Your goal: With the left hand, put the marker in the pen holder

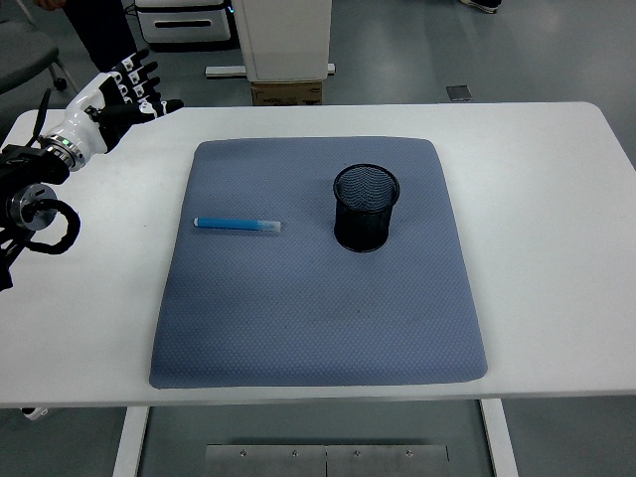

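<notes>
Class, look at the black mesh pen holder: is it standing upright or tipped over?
Upright. The pen holder stands on its base on the blue mat, round mouth facing up.

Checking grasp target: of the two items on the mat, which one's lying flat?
The blue marker, lying on its side on the mat's left part. The black mesh pen holder to its right stands upright.

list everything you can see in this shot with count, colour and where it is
marker: 1, blue, lying flat on the left part of the mat
pen holder: 1, black mesh, upright on the mat, right of the marker
mat: 1, grey-blue, centre of the table
table: 1, white, fills most of the view
cabinet: 1, white, on the floor beyond the table
left hand: 1, black and white, fingers spread, above the table's far left corner, holding nothing
</notes>
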`<act>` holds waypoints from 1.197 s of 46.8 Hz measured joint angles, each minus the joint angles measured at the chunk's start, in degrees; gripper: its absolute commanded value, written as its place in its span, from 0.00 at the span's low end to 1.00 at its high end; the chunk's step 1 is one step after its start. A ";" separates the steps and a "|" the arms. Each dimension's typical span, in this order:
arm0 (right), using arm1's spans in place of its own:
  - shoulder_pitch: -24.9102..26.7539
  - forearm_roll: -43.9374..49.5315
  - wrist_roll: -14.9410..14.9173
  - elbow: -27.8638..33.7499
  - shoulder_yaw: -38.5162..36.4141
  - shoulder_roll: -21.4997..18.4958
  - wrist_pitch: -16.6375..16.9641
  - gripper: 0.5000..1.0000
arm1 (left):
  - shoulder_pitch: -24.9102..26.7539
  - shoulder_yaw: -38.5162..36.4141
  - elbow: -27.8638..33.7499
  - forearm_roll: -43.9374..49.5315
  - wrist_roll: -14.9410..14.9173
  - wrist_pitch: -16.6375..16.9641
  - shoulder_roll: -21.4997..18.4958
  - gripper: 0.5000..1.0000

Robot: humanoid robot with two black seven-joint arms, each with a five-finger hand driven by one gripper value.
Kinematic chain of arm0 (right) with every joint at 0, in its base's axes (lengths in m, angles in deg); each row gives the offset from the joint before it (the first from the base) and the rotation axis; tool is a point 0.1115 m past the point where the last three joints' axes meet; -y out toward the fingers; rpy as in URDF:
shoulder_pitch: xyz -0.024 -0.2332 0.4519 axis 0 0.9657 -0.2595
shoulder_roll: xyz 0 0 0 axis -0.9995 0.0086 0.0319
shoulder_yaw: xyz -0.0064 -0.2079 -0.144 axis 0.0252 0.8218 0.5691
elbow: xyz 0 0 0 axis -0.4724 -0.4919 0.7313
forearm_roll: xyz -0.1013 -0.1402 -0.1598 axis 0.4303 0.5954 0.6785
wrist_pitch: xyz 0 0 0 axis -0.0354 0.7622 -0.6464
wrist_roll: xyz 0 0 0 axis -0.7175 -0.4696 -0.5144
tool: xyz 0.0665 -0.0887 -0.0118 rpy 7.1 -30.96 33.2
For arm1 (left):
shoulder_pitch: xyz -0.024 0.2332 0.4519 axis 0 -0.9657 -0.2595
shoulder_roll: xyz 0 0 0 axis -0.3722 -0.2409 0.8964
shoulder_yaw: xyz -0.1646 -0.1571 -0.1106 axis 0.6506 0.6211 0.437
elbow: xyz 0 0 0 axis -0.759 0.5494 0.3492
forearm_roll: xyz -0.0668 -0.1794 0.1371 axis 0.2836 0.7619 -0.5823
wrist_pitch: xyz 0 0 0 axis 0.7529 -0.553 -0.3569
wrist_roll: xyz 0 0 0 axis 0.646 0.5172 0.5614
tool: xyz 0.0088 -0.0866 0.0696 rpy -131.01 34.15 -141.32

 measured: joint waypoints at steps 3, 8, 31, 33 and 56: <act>0.01 0.00 0.00 0.00 0.00 0.00 0.00 1.00 | 1.41 -3.25 1.95 0.03 -0.05 0.17 -0.44 1.00; 0.00 0.00 -0.01 -0.01 0.00 0.00 0.02 1.00 | 5.10 -10.03 5.75 0.11 -0.10 1.62 -1.38 1.00; 0.00 0.00 0.01 -0.01 0.00 0.00 0.02 1.00 | 14.21 -28.11 12.73 0.26 1.16 3.03 -1.93 1.00; -0.01 0.00 0.00 -0.01 0.00 0.00 0.02 1.00 | 14.95 -29.92 13.39 0.38 1.72 3.07 -1.95 1.00; 0.00 0.00 -0.04 -0.01 0.00 0.00 -0.01 1.00 | 26.02 -51.75 16.59 -4.12 2.11 3.35 2.52 1.00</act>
